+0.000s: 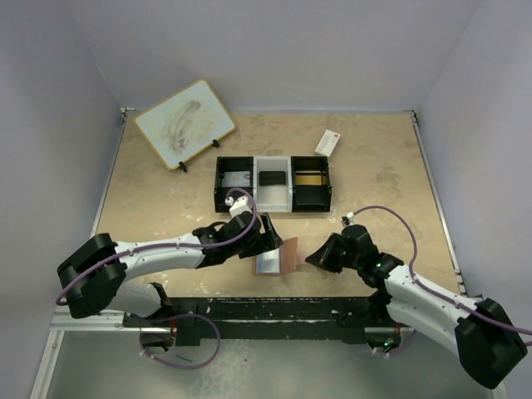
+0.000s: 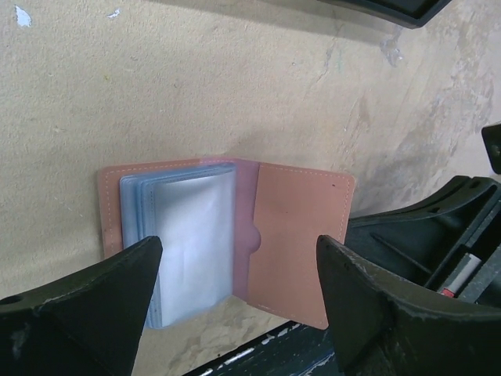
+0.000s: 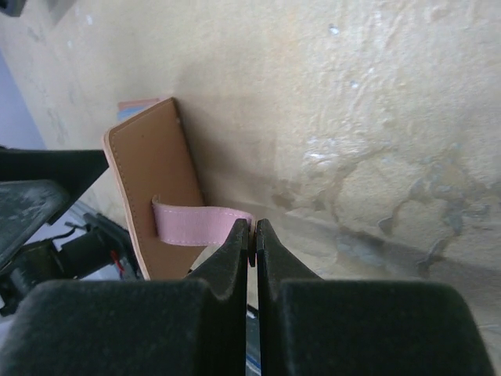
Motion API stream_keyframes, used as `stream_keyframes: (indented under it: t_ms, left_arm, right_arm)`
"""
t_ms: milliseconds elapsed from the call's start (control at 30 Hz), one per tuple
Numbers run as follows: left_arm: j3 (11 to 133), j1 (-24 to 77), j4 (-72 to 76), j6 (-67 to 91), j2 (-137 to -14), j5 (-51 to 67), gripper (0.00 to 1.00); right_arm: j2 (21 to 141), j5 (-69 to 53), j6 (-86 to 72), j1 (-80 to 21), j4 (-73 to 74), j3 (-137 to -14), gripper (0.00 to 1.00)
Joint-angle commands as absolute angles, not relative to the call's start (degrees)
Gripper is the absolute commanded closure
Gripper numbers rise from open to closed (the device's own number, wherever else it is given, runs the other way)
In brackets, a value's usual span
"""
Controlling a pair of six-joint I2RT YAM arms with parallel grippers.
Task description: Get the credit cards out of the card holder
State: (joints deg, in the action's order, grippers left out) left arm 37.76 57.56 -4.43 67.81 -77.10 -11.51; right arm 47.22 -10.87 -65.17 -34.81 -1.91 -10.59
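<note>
The right gripper (image 3: 252, 231) is seen with its jaws pressed together on the end of a pale pink strap (image 3: 196, 225). The strap is stretched toward three o'clock from the tan card holder (image 3: 153, 164), which is seen at ten o'clock from the fingertips, over the mottled beige table (image 3: 376, 117).

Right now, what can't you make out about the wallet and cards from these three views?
- Left wrist view: whether any card sits in the pockets of the wallet; glare and blur, and a finger covers their lower corner.
- Right wrist view: the end of the strap, pinched inside the shut right gripper.
- Top view: the wallet's inside, partly behind the left gripper; what lies in the right compartment of the tray, too small.
</note>
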Motion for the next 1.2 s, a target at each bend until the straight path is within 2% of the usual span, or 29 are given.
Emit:
stream_keyframes:
  t_ms: [0,300,633,733,833,1167]
  left_arm:
    - [40.4,58.0,-3.5,66.4,-77.2,-12.0,0.23]
    - [40.7,58.7,-0.8,66.4,-82.5,-9.6,0.32]
    - [43.9,59.9,-8.1,64.3,-82.7,-13.9,0.31]
    - [44.0,60.1,-7.5,63.9,-83.3,-13.6,0.31]
    - [44.8,60.3,-6.7,63.3,-85.1,-12.4,0.32]
    - [49.0,61.9,-8.7,60.2,-90.1,-12.7,0.33]
  right_arm:
    - [49.8,-7.3,-65.1,-34.6,-1.9,-11.6,1.00]
    - [50.4,-5.0,-61.2,-34.5,0.7,-15.9,1.00]
    - [52.5,-6.5,-62.2,-34.6,-1.3,-13.7,0.97]
    - [51.3,-6.7,-62.1,-34.5,-1.1,-14.0,0.89]
    - [48.6,-7.2,-60.0,-34.6,0.3,-16.3,0.74]
    - [47.4,-11.2,-53.4,-34.6,3.6,-23.9,0.60]
